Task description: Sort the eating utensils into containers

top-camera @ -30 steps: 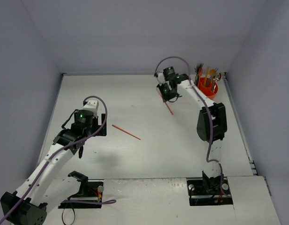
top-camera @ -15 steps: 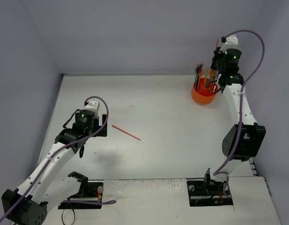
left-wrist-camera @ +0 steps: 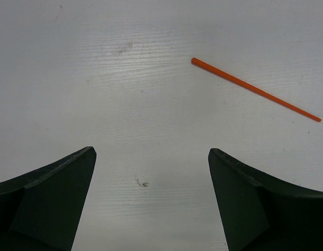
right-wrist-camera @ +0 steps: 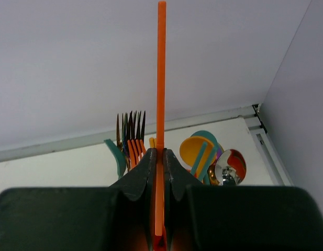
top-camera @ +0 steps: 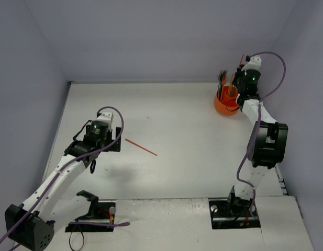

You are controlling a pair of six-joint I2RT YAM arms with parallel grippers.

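We see the right hand [right-wrist-camera: 160,152] pinching an upright orange stick [right-wrist-camera: 161,73] by the orange cup [top-camera: 224,107], upper right; the left hand [left-wrist-camera: 151,150] hangs spread.

Orange stick [left-wrist-camera: 255,90] lying flat, second stick [right-wrist-camera: 160,78] upright, orange cup [top-camera: 225,106] holding forks [right-wrist-camera: 131,128], spoons [right-wrist-camera: 195,150]

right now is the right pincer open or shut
Shut: the right pincer clamps the thin orange plastic stick from both sides, no gap showing.
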